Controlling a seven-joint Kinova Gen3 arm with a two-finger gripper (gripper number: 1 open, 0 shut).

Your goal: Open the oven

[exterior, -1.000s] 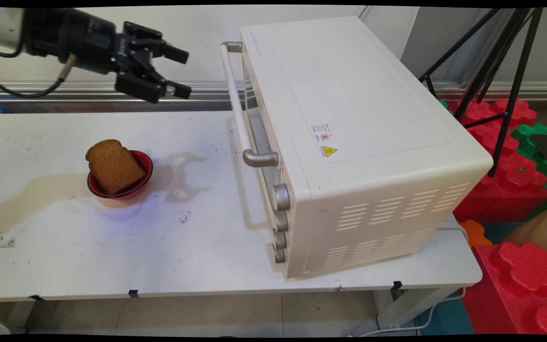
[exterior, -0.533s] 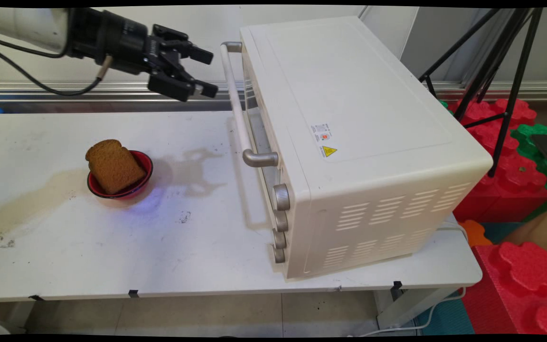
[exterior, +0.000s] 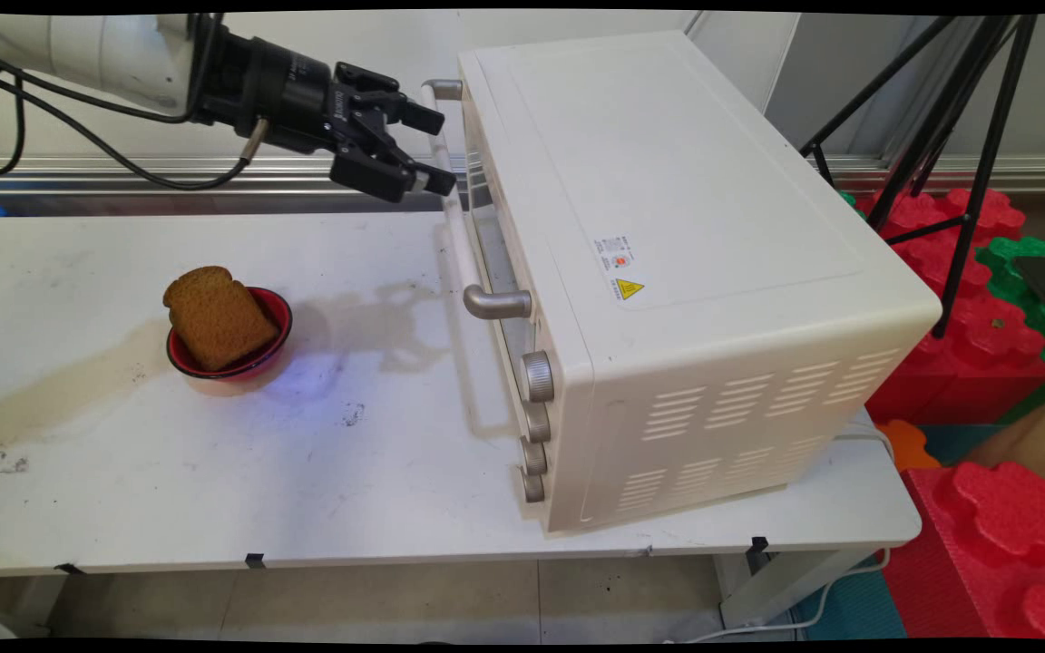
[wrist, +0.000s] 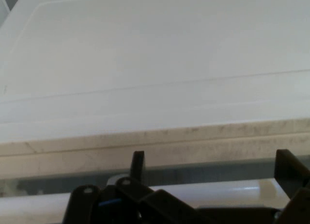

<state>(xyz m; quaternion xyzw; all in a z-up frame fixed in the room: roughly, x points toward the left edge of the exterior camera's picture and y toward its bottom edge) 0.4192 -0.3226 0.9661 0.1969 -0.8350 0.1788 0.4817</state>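
Claw (exterior: 434, 150): held high and tilted downward, pointed right at the oven's front; fingers spread apart, nothing between them but the far part of the door handle, the fingers side by side along the bar, one farther and one nearer; contact not clear from the main view.
Door handle (exterior: 453, 213): pale bar with grey end brackets, running along the top of the door from far to near; claw at its far part.
Oven (exterior: 668, 227): cream toaster oven on the right half of the worktop, door facing left toward the arm, door closed; four knobs (exterior: 537, 375) in a column at the near end of the front.
Bowl (exterior: 268, 349): small red one, left of the oven and well apart from it, well below and nearer than the claw.
Toast (exterior: 217, 316): brown slice leaning in the bowl, sticking out past the rim, so open to a grip from above.
Worktop (exterior: 214, 481): white, stained tan at the left.
Main view only: bowl, toast, knobs, the claw's height over the worktop.
Hand view only: claw (wrist: 208, 166) close up, fingers (wrist: 138, 164) apart with the handle bar (wrist: 232, 191) low between them, oven top (wrist: 155, 64) filling the rest; bowl and toast not seen there.
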